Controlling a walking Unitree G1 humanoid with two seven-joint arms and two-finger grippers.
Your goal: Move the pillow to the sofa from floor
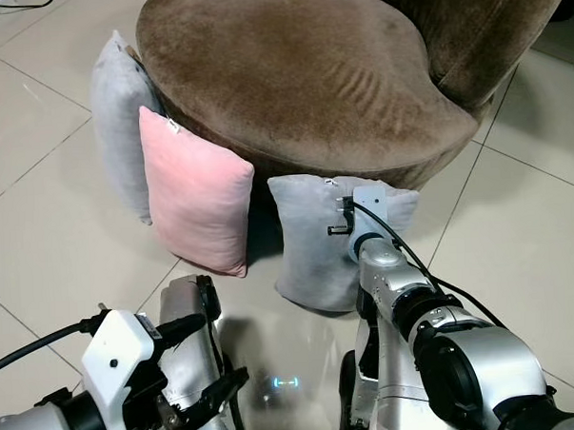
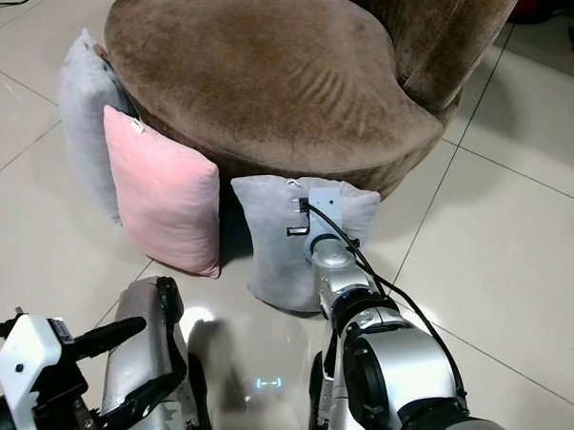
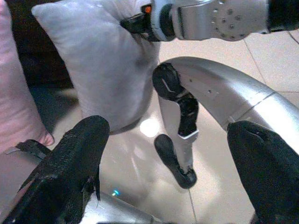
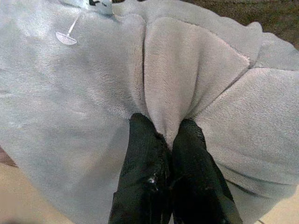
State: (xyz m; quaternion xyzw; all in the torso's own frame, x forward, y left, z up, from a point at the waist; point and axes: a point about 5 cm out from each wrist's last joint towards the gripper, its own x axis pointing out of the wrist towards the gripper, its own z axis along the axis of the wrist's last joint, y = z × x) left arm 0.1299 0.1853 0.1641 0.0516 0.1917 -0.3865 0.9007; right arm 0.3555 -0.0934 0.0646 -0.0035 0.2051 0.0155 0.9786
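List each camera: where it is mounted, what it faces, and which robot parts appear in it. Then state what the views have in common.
Left and right eye views: on the head, looking down at the brown sofa, three pillows and both arms.
Left wrist view: on the left arm, along the open left gripper toward the robot's legs and the grey pillow.
Right wrist view: on the right arm, along the right gripper pinching a fold of that pillow.
Shared: all show the grey pillow.

Floor (image 1: 49,216): pale glossy square tiles, thin dark grout lines running diagonally. Light glare on tile at 6 o'clock, small cyan reflection (image 1: 287,381) beside it. Round brown velvet armchair (image 1: 300,72) fills 12 o'clock, curved backrest rising toward 1 o'clock. Dark cable (image 1: 11,4) at 11 o'clock corner.
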